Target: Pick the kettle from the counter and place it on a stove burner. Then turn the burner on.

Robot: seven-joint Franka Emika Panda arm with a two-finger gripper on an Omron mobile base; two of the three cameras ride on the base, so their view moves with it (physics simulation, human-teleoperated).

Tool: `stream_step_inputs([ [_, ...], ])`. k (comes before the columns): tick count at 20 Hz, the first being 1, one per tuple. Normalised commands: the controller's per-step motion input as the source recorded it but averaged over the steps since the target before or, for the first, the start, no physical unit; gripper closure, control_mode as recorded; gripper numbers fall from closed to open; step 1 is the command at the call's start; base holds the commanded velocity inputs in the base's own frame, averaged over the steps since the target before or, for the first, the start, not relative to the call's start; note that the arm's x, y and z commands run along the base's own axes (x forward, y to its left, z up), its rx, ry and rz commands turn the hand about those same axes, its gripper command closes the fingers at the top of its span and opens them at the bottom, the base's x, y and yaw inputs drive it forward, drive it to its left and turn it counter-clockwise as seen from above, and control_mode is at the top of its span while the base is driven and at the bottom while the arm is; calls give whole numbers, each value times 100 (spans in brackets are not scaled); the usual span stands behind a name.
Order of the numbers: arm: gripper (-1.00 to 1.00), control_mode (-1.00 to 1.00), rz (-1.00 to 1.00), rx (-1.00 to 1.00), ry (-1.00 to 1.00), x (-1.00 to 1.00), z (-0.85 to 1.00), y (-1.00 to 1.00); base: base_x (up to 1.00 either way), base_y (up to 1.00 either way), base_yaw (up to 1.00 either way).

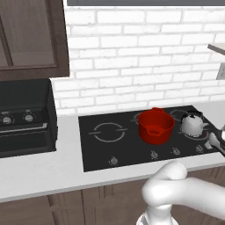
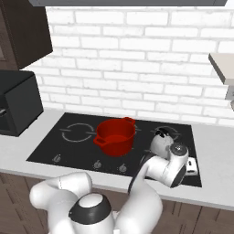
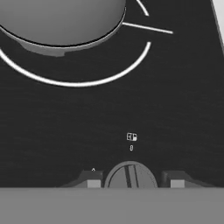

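My fingers [image 3: 131,181] stand either side of a round grey stove knob [image 3: 131,176] at the front edge of the black glass cooktop [image 3: 87,122]. In the hand view the two dark tips [image 3: 92,179] sit just beside the knob's rim, left and right, drawn in narrow around it; whether they actually press on the knob I cannot tell. The knob has a raised bar across its face, standing nearly upright in that view, and a small white marking is printed on the glass just above it.

The kettle [image 1: 192,123] is on the cooktop, not on the bench [image 1: 39,169]. It sits upright on the stove burner [image 3: 78,65] at the right front, its shiny silver body inside the thin pale ring, dark handle arched over the top. In the hand view its rounded underside fills the upper left, with the ring's white arc curving below it.

The red pot [image 1: 155,126] with two handles stands just left of the kettle, near the middle of the cooktop, the two close together but apart. Another burner ring [image 1: 108,132] lies bare farther left. A row of small knobs [image 1: 114,161] runs along the cooktop's front. A dark toaster oven [image 1: 24,118] rests on the bench at the far left, under a brown wall cabinet [image 1: 30,37], with white brick behind.
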Motion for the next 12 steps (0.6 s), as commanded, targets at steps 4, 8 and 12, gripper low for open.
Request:
stream_step_inputs([
  [4,100,-100,58,-13,-8,-20,0,12,0,0,0],
  [8,100,-100,61,-12,-3,-3,0,17,0,0,0],
  [12,100,-100,60,-12,0,0,0,18,0,0,0],
])
